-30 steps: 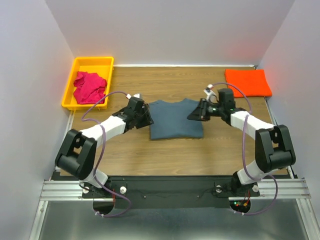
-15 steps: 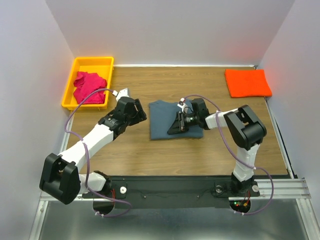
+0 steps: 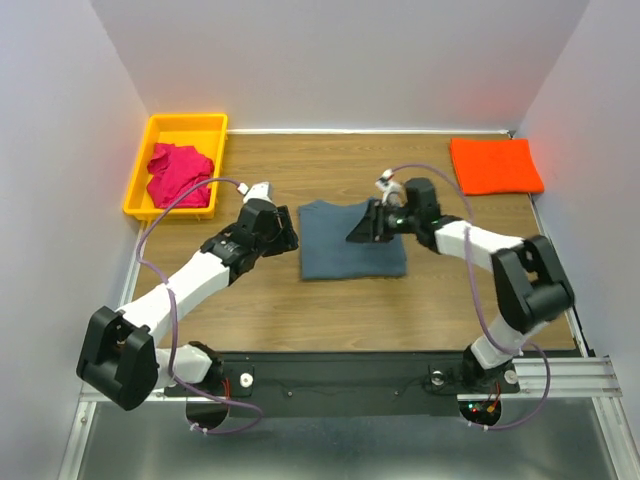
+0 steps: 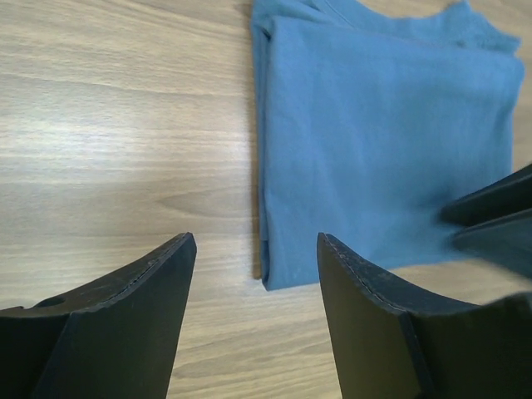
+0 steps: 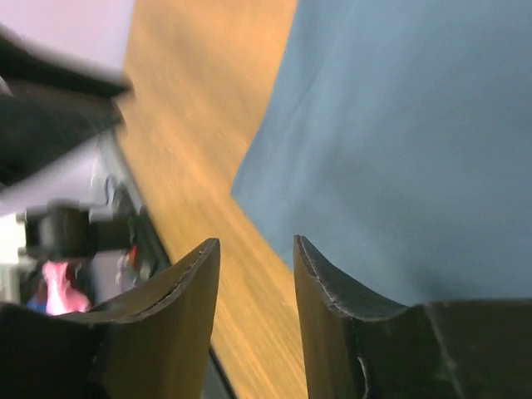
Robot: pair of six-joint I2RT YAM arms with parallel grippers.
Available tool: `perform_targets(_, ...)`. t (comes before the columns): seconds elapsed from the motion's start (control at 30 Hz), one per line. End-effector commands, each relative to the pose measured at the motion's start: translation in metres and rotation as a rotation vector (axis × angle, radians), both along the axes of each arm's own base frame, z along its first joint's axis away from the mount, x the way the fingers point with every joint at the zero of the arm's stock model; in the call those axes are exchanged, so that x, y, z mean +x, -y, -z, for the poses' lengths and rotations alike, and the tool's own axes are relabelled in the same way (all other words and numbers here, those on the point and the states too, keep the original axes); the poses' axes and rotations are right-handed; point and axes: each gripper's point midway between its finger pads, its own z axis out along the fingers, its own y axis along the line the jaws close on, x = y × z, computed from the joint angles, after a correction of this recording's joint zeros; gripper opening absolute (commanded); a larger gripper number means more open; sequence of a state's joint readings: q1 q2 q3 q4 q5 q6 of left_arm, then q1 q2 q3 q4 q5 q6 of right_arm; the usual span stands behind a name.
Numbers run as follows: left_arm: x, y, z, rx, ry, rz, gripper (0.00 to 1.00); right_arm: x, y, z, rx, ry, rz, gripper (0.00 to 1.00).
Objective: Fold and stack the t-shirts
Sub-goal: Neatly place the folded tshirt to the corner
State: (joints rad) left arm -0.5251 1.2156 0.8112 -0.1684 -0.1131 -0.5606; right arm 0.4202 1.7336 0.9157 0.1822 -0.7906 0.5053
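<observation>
Slate grey-blue, the folded t-shirt (image 3: 345, 255) lies flat as a neat rectangle in the middle of the wooden tabletop (image 3: 300, 310), its neckline at the far edge. The left gripper (image 3: 287, 234) hangs just beside the shirt's left edge. In the left wrist view its fingers (image 4: 150, 291) are spread wide with nothing between them, and the near left corner of the shirt (image 4: 382, 141) shows in the gap over bare wood.

The right gripper (image 3: 360, 229) reaches in from the right and sits over the far half of the shirt. Its fingers (image 5: 332, 291) stand parted by a narrower gap and hold nothing. The right wrist view shows the cloth (image 5: 416, 125) and its edge beneath them, blurred; whether the tips touch the fabric cannot be told.

The bright orange t-shirt (image 3: 495, 165) rests folded flat in the far right corner, well apart from the others. The magenta-pink t-shirt (image 3: 178, 172) lies crumpled inside the yellow bin (image 3: 186, 121) at the far left.
</observation>
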Motion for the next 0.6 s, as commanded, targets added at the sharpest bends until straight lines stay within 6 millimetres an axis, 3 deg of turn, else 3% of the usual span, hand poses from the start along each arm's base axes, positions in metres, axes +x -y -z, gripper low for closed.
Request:
perform_targets(0.0,0.006,0.024,-0.029,0.030,0.107,0.093,0.71,0.046,0.078,-0.039,-0.099,0.079,0.308,0.48)
perform_targets(0.1,0.000,0.045,-0.032,0.057,0.118,0.162,0.72,0.046,0.144,-0.035,-0.139,-0.005,0.493,0.57)
perform_targets(0.13,-0.001,0.049,-0.031,0.064,0.117,0.176,0.73,0.043,0.161,-0.047,-0.141,0.015,0.536,0.61)
perform_targets(0.17,-0.001,0.057,-0.033,0.074,0.121,0.198,0.74,0.038,0.191,-0.040,-0.187,-0.026,0.610,0.67)
perform_targets(0.27,-0.006,0.082,-0.042,0.093,0.148,0.264,0.75,0.027,0.230,-0.044,-0.282,-0.028,0.721,0.74)
perform_targets(0.3,-0.010,0.094,-0.038,0.120,0.148,0.299,0.75,0.019,0.254,-0.036,-0.378,-0.068,0.808,0.76)
perform_targets(0.33,-0.012,0.102,-0.037,0.132,0.151,0.320,0.75,0.015,0.264,-0.036,-0.422,-0.074,0.857,0.78)
perform_targets(0.37,-0.010,0.113,-0.048,0.124,0.172,0.335,0.75,0.008,0.281,-0.039,-0.488,-0.072,0.939,0.85)
perform_targets(0.43,-0.017,0.136,-0.038,0.160,0.155,0.398,0.76,0.002,0.290,-0.044,-0.506,-0.077,1.014,0.96)
perform_targets(0.47,-0.015,0.150,-0.051,0.147,0.180,0.414,0.76,-0.003,0.298,-0.050,-0.525,-0.064,1.066,1.00)
perform_targets(0.53,-0.019,0.174,-0.037,0.182,0.157,0.463,0.76,-0.006,0.303,-0.054,-0.527,-0.060,1.111,1.00)
perform_targets(0.57,-0.025,0.196,-0.050,0.175,0.190,0.511,0.76,-0.006,0.306,-0.055,-0.535,-0.055,1.125,1.00)
